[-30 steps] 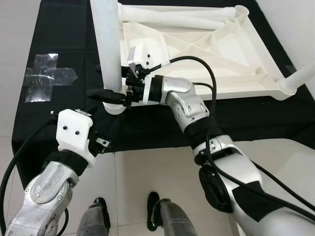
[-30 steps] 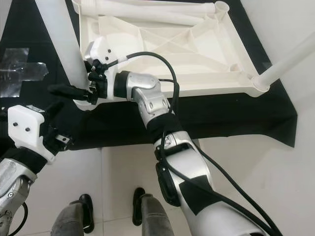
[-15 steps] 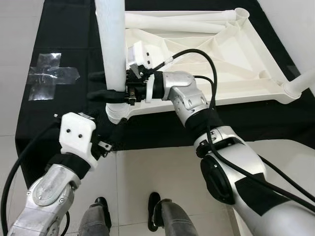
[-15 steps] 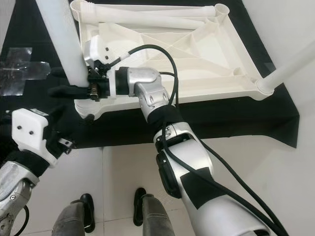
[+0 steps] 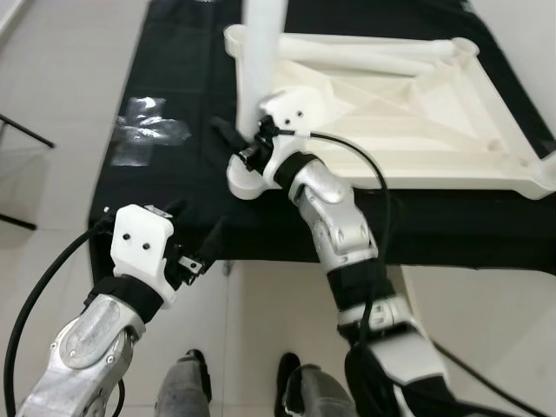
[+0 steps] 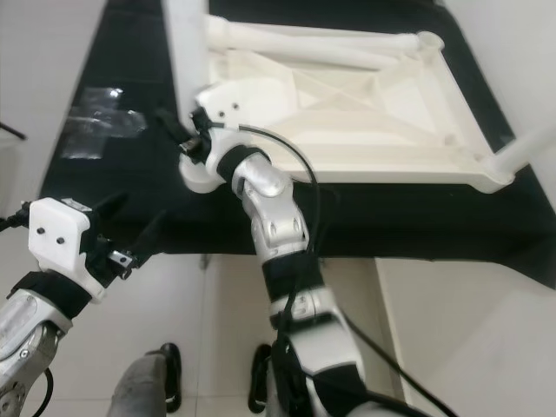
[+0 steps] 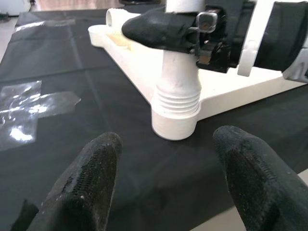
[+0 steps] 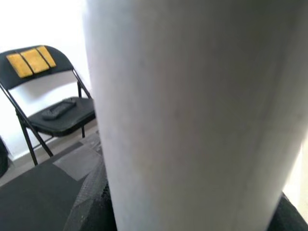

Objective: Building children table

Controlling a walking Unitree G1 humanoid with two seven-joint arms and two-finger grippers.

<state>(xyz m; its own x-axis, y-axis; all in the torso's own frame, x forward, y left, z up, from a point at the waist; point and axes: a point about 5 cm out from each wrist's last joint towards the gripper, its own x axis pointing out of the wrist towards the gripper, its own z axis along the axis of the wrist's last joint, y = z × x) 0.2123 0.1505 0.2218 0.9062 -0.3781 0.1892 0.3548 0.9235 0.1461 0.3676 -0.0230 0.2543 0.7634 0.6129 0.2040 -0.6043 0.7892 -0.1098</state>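
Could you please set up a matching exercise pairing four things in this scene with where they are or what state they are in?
Things:
1. right gripper
2. left gripper
3. upright table leg
4. clear tape patch

Descriptions:
A. stuck flat on the black cloth
B. open, near the cloth's front edge
C. standing in the tabletop's corner socket
D. closed around the leg

Pairs: 1-D, 2-B, 3-C, 4-A
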